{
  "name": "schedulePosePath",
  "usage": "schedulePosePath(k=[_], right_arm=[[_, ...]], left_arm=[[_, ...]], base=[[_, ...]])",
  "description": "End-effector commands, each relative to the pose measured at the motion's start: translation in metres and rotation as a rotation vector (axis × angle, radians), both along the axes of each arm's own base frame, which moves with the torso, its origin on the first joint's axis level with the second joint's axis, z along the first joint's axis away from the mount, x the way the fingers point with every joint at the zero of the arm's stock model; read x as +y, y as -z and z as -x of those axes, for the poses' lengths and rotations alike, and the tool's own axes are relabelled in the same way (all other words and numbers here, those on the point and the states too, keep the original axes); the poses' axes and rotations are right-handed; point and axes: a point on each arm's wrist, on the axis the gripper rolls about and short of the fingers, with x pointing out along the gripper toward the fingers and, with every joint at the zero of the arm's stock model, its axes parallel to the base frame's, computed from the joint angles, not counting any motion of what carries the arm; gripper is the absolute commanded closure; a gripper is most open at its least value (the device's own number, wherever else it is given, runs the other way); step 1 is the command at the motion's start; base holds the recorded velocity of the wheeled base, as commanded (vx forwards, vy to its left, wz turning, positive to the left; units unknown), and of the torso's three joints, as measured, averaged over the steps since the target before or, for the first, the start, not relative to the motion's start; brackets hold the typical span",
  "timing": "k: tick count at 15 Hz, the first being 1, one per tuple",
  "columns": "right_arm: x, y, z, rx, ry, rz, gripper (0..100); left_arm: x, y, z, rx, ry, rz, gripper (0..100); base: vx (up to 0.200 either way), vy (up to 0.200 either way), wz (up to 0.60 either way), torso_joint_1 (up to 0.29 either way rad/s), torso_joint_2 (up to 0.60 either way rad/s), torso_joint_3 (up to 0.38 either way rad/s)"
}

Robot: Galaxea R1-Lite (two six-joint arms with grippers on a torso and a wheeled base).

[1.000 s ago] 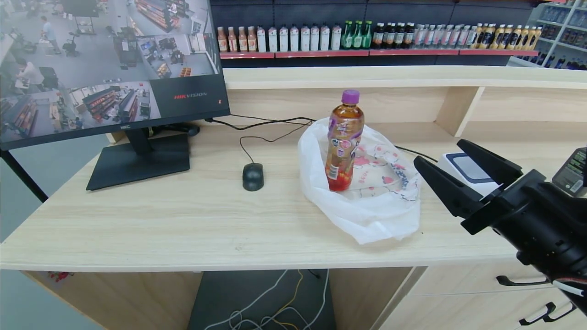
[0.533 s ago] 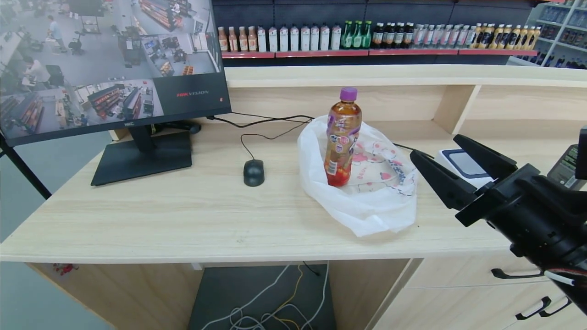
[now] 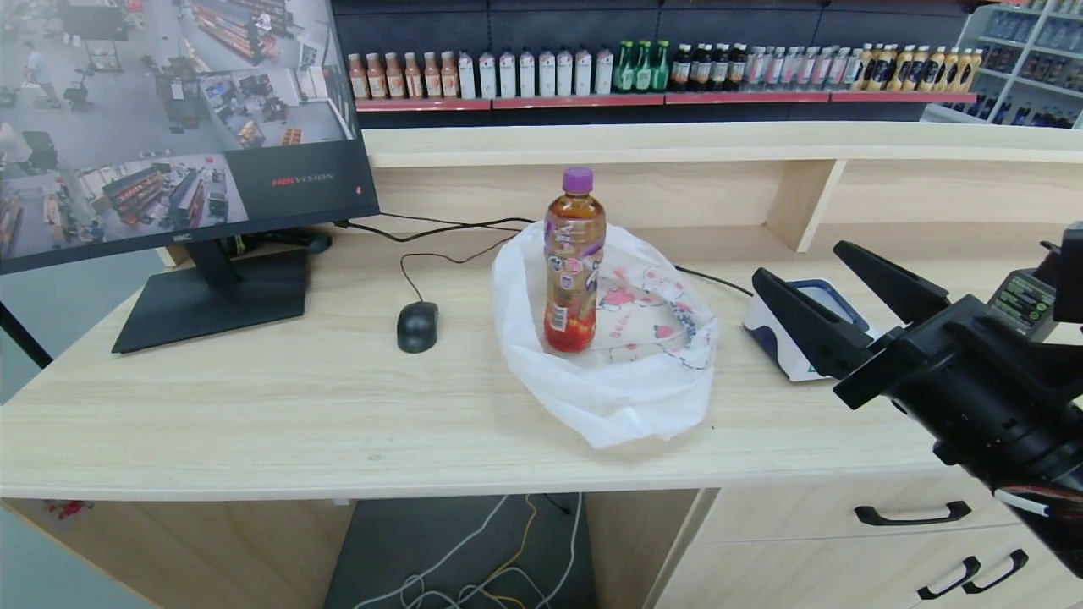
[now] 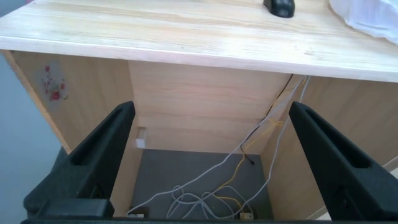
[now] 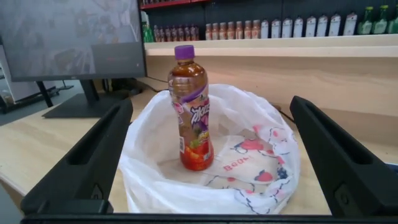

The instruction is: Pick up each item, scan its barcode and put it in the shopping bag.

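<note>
A purple-capped bottle (image 3: 574,262) stands upright inside the white shopping bag (image 3: 626,397). To the bag's right, the right gripper (image 3: 798,262) hovers empty, jaws spread wide. Any fresh approach should clear the bag's loose rim to avoid tipping the bottle.

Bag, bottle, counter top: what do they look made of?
Shopping bag: thin white plastic film, it seems; translucent, crumpled, slumped walls. Bottle: likely clear glossy plastic; amber drink shows through its wall. Counter: pale matt wood grain, possibly laminate.
</note>
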Motion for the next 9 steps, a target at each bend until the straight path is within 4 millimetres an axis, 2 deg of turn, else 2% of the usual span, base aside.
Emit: schedulePosePath(k=[1, 9], right_arm=[[0.000, -0.001, -0.001, -0.004, 0.001, -0.002, 0], [0.011, 0.010, -0.018, 0.035, -0.001, 0.022, 0]], left_arm=[[0.000, 0.000, 0.000, 0.000, -0.001, 0.000, 0], [0.000, 0.000, 0.000, 0.000, -0.001, 0.003, 0]], base=[[0.000, -0.200, 0.00, -0.007, 0.00, 0.002], [0.000, -0.200, 0.00, 0.002, 0.00, 0.002]])
